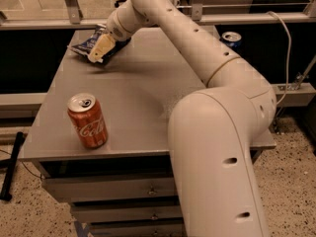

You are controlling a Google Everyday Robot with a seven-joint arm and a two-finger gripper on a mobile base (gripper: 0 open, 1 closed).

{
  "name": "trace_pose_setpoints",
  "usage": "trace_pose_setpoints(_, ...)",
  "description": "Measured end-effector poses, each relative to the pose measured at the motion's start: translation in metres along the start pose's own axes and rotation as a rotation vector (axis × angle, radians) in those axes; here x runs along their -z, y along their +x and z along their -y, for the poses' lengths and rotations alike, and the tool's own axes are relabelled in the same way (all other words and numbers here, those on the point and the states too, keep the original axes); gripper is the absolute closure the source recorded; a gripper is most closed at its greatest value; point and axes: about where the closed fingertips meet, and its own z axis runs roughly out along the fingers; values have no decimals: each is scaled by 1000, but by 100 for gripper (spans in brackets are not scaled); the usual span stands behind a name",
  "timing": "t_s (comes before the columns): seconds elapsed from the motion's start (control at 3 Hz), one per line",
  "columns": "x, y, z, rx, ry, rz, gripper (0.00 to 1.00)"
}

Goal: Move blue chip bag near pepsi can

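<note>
The blue chip bag [90,44] lies crinkled at the far left corner of the grey table [133,112]. My gripper [101,49] reaches down onto the bag's right part, its cream-coloured fingers [98,47] over the foil. The pepsi can [231,38] stands at the far right of the table, mostly hidden behind my arm, with only its silver top and a bit of blue side showing.
A red Coca-Cola can [88,121] stands upright near the table's front left edge. My white arm [212,107] crosses the right half of the table. Drawers [113,189] sit under the table. A metal rail [44,22] runs behind it.
</note>
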Motion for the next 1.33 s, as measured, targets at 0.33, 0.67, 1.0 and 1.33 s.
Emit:
trace_pose_setpoints(0.33, -18, 4, -13, -32, -48, -24, 15)
trace_pose_setpoints(0.67, -28, 7, -23, -51, -81, -39, 38)
trace_pose_setpoints(1.0, -31, 7, -27, -50, -88, -53, 61)
trace_pose_setpoints(1.33, -18, 1, -24, -7, -53, -73, 84)
